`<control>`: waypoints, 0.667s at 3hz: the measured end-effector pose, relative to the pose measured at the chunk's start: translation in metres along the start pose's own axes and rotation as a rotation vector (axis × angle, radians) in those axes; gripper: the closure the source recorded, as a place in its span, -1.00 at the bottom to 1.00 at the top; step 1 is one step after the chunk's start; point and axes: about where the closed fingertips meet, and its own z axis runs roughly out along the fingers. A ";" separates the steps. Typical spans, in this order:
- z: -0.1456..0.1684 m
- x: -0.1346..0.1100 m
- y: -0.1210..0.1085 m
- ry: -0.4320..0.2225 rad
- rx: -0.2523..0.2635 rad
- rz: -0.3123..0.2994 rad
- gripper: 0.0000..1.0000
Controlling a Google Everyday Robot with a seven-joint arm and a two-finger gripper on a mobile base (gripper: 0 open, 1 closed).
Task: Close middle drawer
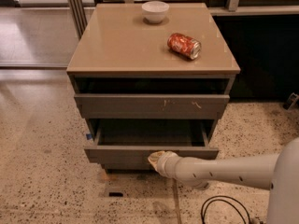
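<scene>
In the camera view, the middle drawer (117, 155) is sitting pulled well out in the lower centre of the frame. Its flat grey inside is showing beneath the scratched drawer front (149, 105) above it. The gripper (156, 158) is reaching in from the lower right on its white arm (224, 171). It is lying against the drawer's plain front, low down and near the middle, or perhaps just short of it. Contact is looking likely, though I am not certain. Whether the gripper is open or closed I cannot tell, and it is not visibly holding anything.

Because the gripper is sitting so near the front's lower edge, a push risks slipping under it and sliding off. An angled push could be skewing the drawer so that it is binding partway. A hard shove risks jolting the cabinet (117, 45) and rolling the red can (184, 45), which is lying on its side right of centre on the top, nearer its front edge. The white bowl (155, 10) at the back is looking safer.
</scene>
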 end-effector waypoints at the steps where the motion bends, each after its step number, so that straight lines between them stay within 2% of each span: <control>1: 0.007 -0.015 -0.031 -0.023 0.036 0.019 1.00; 2: 0.007 -0.015 -0.031 -0.023 0.036 0.019 1.00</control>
